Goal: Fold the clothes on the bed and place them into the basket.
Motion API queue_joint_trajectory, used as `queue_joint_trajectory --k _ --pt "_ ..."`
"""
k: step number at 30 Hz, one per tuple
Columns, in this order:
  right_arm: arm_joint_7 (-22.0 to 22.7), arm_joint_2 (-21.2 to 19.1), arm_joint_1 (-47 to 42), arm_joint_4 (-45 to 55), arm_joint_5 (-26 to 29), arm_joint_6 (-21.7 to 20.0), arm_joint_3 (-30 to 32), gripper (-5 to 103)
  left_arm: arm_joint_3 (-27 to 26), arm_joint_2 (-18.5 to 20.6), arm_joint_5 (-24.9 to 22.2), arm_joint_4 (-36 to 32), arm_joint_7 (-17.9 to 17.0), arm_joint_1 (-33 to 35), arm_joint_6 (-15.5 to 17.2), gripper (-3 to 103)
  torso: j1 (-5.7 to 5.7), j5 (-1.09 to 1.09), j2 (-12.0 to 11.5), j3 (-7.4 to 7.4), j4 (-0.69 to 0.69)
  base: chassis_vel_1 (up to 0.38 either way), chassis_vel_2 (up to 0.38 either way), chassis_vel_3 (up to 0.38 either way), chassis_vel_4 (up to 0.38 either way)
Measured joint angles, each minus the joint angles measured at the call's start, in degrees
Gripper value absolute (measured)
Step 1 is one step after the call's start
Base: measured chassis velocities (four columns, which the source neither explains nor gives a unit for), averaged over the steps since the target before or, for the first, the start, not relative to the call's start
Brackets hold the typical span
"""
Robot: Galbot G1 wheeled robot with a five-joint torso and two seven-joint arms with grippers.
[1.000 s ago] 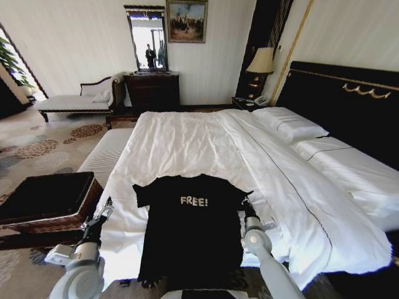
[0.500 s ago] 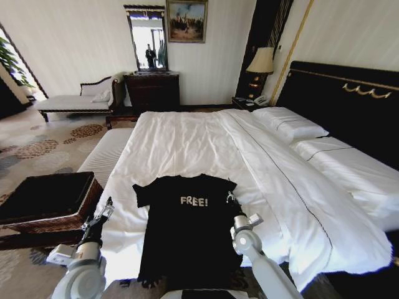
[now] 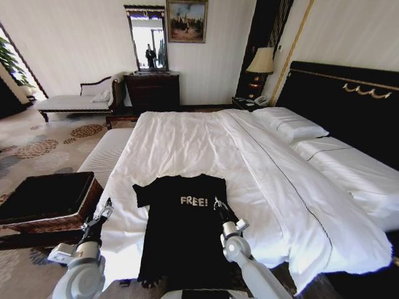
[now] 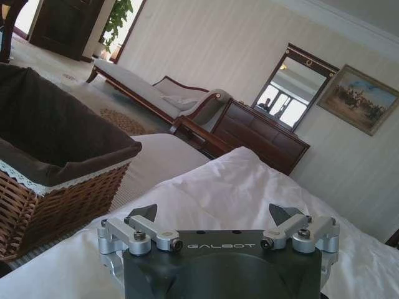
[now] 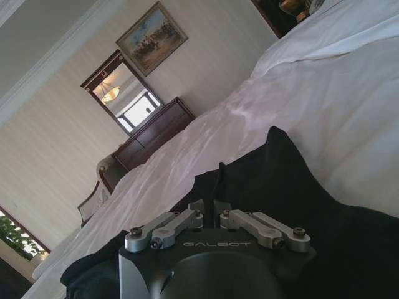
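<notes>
Lettering first: the black T-shirt (image 3: 184, 230) has "FREE!" in white across the chest, and both wrist cameras show "GALBOT" printed on the gripper bodies. That's all the readable writing.

Going left to right in the head view: the basket (image 3: 87, 202), dark brown wicker with black fabric inside, sits on the bench beside the bed's (image 3: 187, 140) left side. The left wrist view shows its woven wall and a white lace trim along the lining's edge (image 4: 37, 205). Next, the left gripper (image 3: 104, 212) hangs off the shirt's left side, over the white sheet at the mattress edge, not touching the shirt. From its own camera its fingers (image 4: 142, 215) are spread wide with nothing between them, gripper midpoint about here (image 4: 215, 215).

The shirt lies flat at the near side of the bed, collar toward the far wall, hem hanging over the near edge. Its left sleeve sticks out flat, while the right side now runs straight.

The right gripper (image 3: 218, 204) sits over the chest, just right of the lettering. In its wrist view (image 5: 208, 207) the fingers are pressed together on a raised pinch of black cloth.

Versus a second ago: that gripper was out at the shirt's right edge, by the sleeve. It has travelled inward toward the lettering, and the right sleeve has folded in with it. Left arm and basket look unchanged.
</notes>
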Motion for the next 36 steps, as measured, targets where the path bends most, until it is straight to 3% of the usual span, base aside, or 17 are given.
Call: queue_joint_trajectory --k 2,8,11,13,17,19,20,22,23,25,28,30,36 --pt "-0.67 -0.14 -1.00 1.50 -0.48 0.59 -0.02 19 -0.09 0.00 0.00 0.02 0.00 0.18 0.00 100 0.00 0.00 0.00 0.00 -0.01 0.000 0.000 0.000 0.000" --pt "-1.03 0.15 -2.66 6.43 0.94 2.29 1.29 35 -0.21 -0.11 0.11 0.22 0.00 0.49 -0.07 100 0.00 -0.01 0.01 0.00 -0.01 0.000 0.000 0.000 0.000" --pt "1.88 0.21 -2.96 7.01 2.20 2.08 2.27 52 -0.10 -0.29 0.23 0.23 0.02 0.59 -0.11 100 0.00 0.00 0.01 0.00 0.00 0.000 0.000 0.000 0.000" --pt "3.30 0.16 -3.07 6.83 2.30 1.74 2.45 52 0.00 -0.35 0.31 0.25 0.04 0.54 -0.11 100 0.00 0.00 0.01 0.00 0.00 0.000 0.000 0.000 0.000" --pt "11.84 0.53 -3.39 6.51 3.96 -0.69 3.35 74 0.42 -0.44 1.93 2.05 0.21 0.28 0.40 100 0.00 0.01 0.01 0.00 -0.01 0.000 0.000 0.000 0.000" --pt "12.71 0.64 -3.64 6.44 3.94 -0.89 3.66 74 0.51 -0.44 3.03 3.05 0.21 0.20 0.62 100 0.00 0.01 0.01 0.00 0.00 0.000 0.000 0.000 0.000" --pt "12.85 0.69 -4.01 6.39 3.14 -0.87 4.06 85 0.66 -0.35 3.31 4.66 0.22 0.12 1.00 100 0.01 -0.01 0.01 0.00 0.00 0.000 0.000 0.000 0.000" --pt "12.85 0.85 -4.36 6.84 2.21 -0.73 4.67 89 0.82 -0.05 -6.48 5.27 -0.02 0.07 2.98 100 0.01 0.00 0.01 0.00 0.00 0.000 0.000 0.000 0.000" --pt "12.85 0.85 -4.36 6.84 2.21 -0.73 4.67 89 0.82 -0.05 -6.48 5.27 -0.02 0.07 2.98 100 0.01 0.00 0.01 0.00 0.00 0.000 0.000 0.000 0.000" --pt "13.01 1.39 -4.42 8.18 2.11 -0.71 6.03 98 0.47 0.18 -17.09 5.71 -0.01 -1.24 4.59 100 0.01 0.00 0.01 0.00 0.00 0.000 0.000 0.000 0.000" --pt "13.35 1.88 -4.47 9.10 2.12 -0.70 7.12 100 0.26 1.24 -21.25 6.45 0.44 -3.25 5.88 100 0.01 0.00 0.01 0.00 0.00 0.000 0.000 0.000 0.000" --pt "13.50 2.28 -4.70 9.63 1.87 -0.70 7.69 100 0.17 3.42 -27.99 7.58 -0.58 -6.49 9.07 100 0.01 0.00 0.01 0.00 -0.01 0.000 0.000 0.000 0.000" --pt "14.10 3.23 -5.45 10.60 0.80 -0.78 7.83 100 1.89 8.98 -29.38 14.48 -1.72 -14.83 12.10 100 0.01 0.00 0.00 0.00 -0.02 0.000 0.000 0.000 0.000"
